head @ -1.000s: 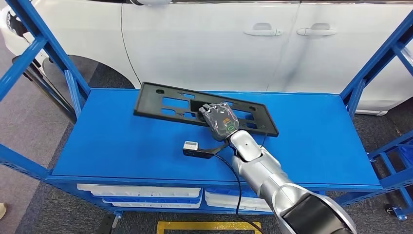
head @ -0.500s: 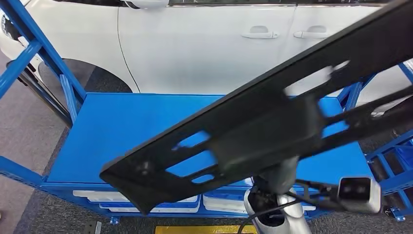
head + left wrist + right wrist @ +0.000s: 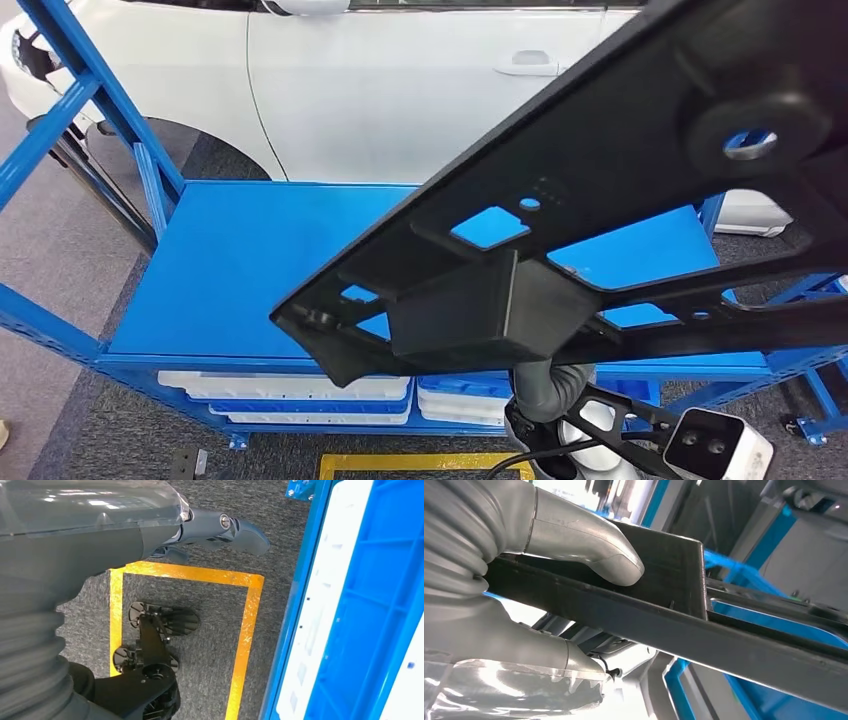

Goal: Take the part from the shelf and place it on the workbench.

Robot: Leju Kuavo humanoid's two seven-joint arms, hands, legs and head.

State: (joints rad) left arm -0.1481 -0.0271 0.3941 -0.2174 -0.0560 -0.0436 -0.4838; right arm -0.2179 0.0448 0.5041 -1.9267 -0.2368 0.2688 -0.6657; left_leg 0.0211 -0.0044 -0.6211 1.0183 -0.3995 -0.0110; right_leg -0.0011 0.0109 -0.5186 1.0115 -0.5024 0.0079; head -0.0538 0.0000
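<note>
The black part (image 3: 620, 190) is held up close to the head camera, tilted, above the blue shelf (image 3: 230, 270), gripped by the right hand (image 3: 549, 575) with the thumb pressed on one face. The left hand (image 3: 210, 530) is seen above the grey floor (image 3: 210, 630), holding nothing, its fingers loosely extended.

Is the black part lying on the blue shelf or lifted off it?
Lifted. The black part hangs tilted above the blue shelf, gripped by the right hand.
</note>
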